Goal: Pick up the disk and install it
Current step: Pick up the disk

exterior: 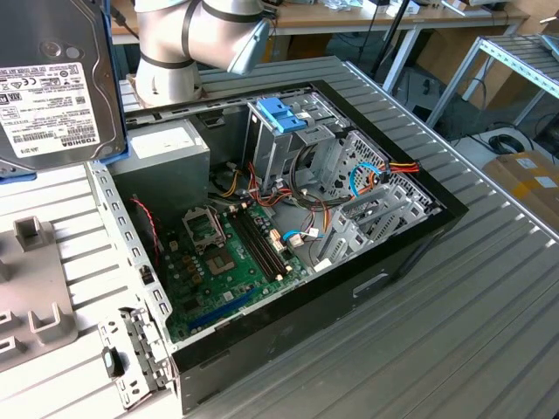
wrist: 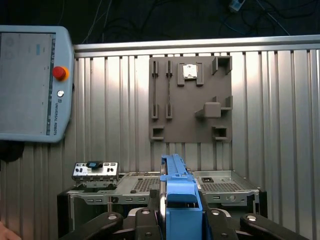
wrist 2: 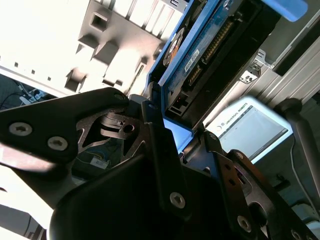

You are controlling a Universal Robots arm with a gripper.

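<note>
Closest to the exterior camera hangs the disk [exterior: 52,78], white label facing out and light-blue carrier frame along its edges, held clear of the table [exterior: 454,332] above the edge at the exterior view's left. In the first wrist view the gripper [wrist: 180,220] is clamped on that frame, one finger on each side.

An open computer case [exterior: 384,262] lies across the middle of the ribbed aluminium table, showing its motherboard [exterior: 236,253] and a blue bracket [exterior: 281,113]. A grey fixture plate [exterior: 35,297] sits by the same left edge, and a teach pendant [wrist: 30,82] is held on a black mount above the ribs. Past the far edge stand a workbench [exterior: 367,13], a metal shelf [exterior: 524,61] and cardboard boxes [exterior: 528,179] on the floor.
</note>
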